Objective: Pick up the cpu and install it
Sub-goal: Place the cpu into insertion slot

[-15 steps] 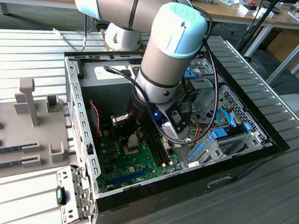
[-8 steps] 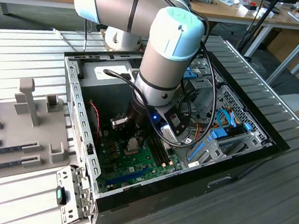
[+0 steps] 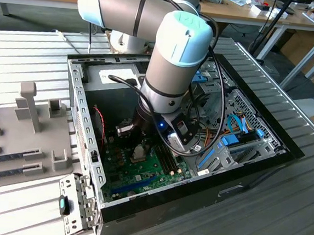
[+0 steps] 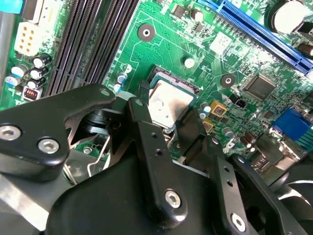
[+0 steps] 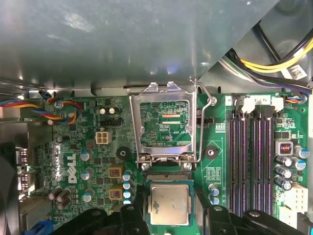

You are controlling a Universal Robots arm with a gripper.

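1. In the second wrist view, we see the end effector (image 4: 165, 111) clenched on the cpu (image 4: 168, 104), with a black finger (image 4: 146, 142) against each of two opposite edges.
2. The cpu lies silvery top up at the socket (image 4: 173, 78) on the green board (image 4: 161, 44). We cannot tell whether it is seated or just above the socket.
3. Just past the socket, in the first wrist view, the metal frame (image 5: 164, 129) stands open, with its lever (image 5: 201, 122) raised beside it.
4. Black memory slots (image 5: 252, 161) run alongside the socket.
5. In the exterior view, we see the arm (image 3: 178, 59) reaching down into the open case (image 3: 75, 105), which rests on the grey slatted table (image 3: 280, 216). A grey fixture (image 3: 28, 106) sits at the exterior view's left.
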